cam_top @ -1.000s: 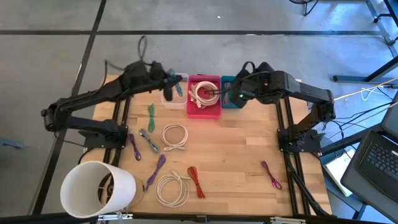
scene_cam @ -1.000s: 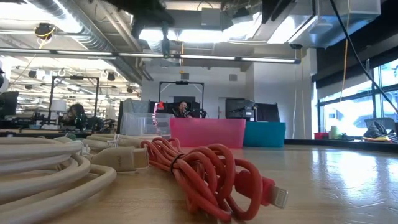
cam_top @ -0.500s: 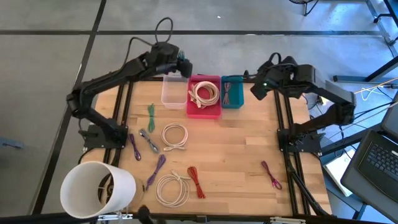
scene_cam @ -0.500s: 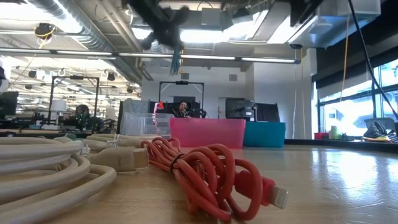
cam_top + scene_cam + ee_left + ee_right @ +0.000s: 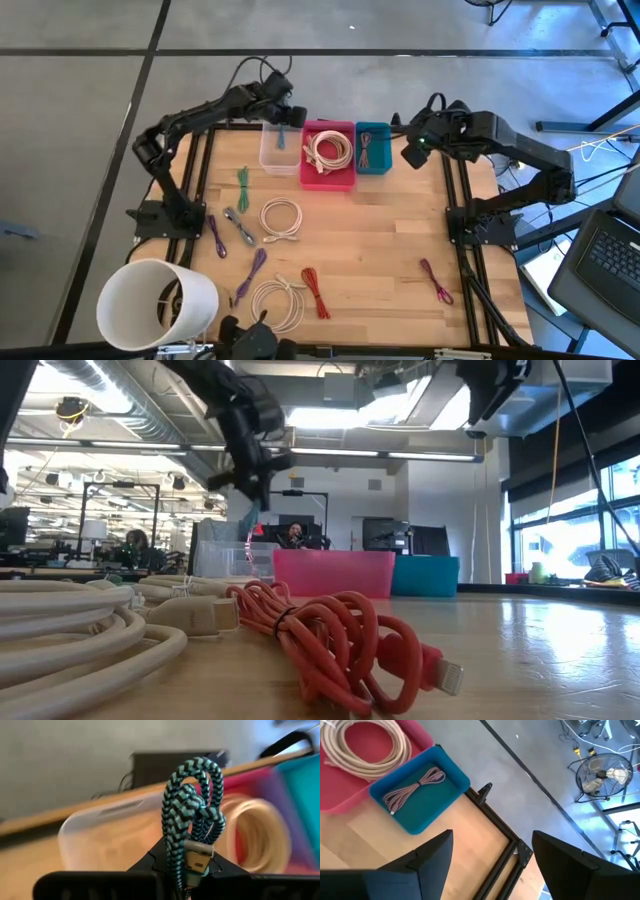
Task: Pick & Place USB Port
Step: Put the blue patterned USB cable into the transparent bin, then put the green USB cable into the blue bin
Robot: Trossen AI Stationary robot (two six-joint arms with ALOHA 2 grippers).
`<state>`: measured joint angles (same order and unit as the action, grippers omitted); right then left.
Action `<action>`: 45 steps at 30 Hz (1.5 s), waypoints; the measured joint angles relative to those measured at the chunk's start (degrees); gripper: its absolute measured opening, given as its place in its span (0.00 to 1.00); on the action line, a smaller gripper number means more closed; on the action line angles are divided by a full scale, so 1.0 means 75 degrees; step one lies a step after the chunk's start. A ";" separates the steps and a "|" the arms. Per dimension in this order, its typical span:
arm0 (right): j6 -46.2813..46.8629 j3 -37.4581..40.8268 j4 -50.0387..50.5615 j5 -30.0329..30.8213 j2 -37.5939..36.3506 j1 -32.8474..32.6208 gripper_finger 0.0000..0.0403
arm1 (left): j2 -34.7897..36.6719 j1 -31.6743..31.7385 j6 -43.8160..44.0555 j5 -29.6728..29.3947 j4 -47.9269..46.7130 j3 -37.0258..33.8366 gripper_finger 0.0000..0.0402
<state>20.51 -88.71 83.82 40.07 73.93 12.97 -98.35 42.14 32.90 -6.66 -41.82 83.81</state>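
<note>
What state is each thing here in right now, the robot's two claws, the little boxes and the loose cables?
Left gripper: shut on the teal braided cable, raised above the clear bin.
Right gripper: open, empty, beside the blue bin.
Clear bin: looks empty.
Pink bin: holds a coiled white cable.
Blue bin: holds a bundled purple cable.
Red cable: bundled, lying on the table.
White bucket: standing upright.

white bucket (image 5: 155, 302) at table corner, laptop (image 5: 608, 255) off right edge, floor fan (image 5: 607, 773)
</note>
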 joint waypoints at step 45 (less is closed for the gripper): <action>-0.0802 0.0269 -0.0753 -0.0296 0.0000 -0.0003 0.68 | -0.2221 0.0432 0.0450 0.1507 -0.1224 -0.0003 0.37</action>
<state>14.50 -86.70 78.17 37.85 73.93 12.95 -115.00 45.39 36.27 4.64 -51.00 83.79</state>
